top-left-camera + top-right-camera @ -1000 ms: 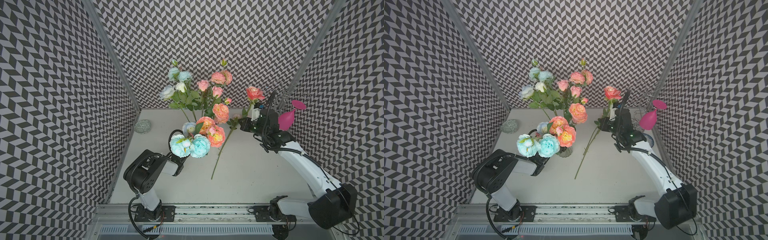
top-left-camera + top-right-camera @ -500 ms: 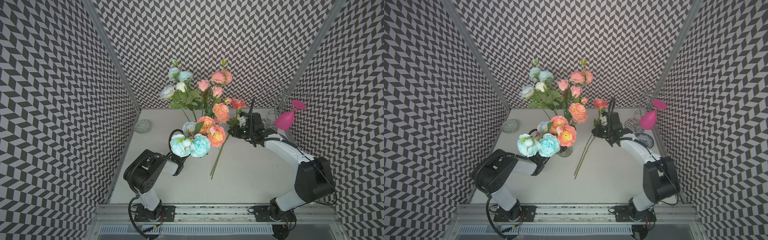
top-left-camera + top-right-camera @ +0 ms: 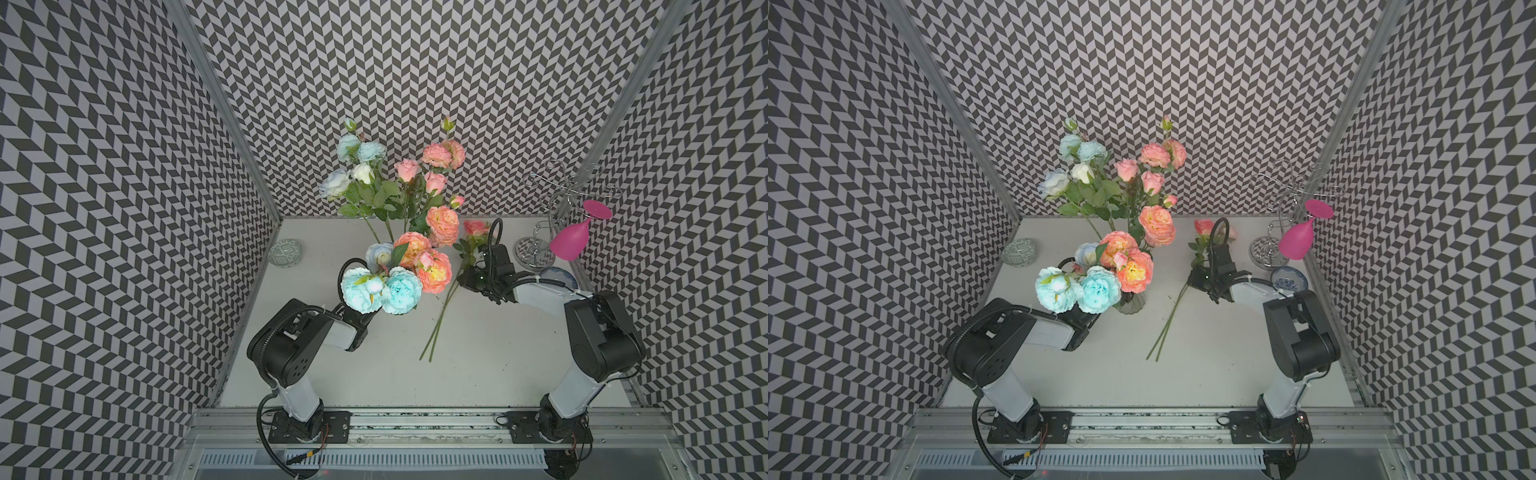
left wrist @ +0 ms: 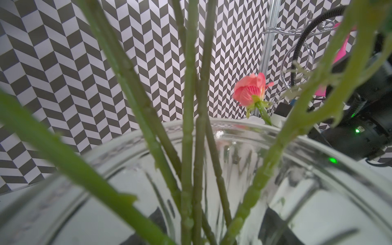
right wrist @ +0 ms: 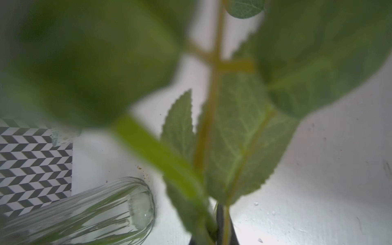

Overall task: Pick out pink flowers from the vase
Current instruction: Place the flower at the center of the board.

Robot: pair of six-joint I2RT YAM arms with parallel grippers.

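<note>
Right gripper [image 3: 1194, 277] has sunk tableward, pinching pink flower [image 3: 1203, 226] by its stem, bloom beyond the fingertips; left gripper [image 3: 1096, 316] clamps vase [image 3: 1133, 305].

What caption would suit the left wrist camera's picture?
Green stems crowd a clear glass vase, with one pink rosebud beyond against the zigzag wall.

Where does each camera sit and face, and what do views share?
Top views: high in front, looking down at the table; left arm, right arm show.
Left wrist: at the vase rim, facing through the stems; own arm unseen.
Right wrist: looks down the held pink flower stem at the table; right gripper at the edge.
Shared: both wrist views show the vase.
</note>
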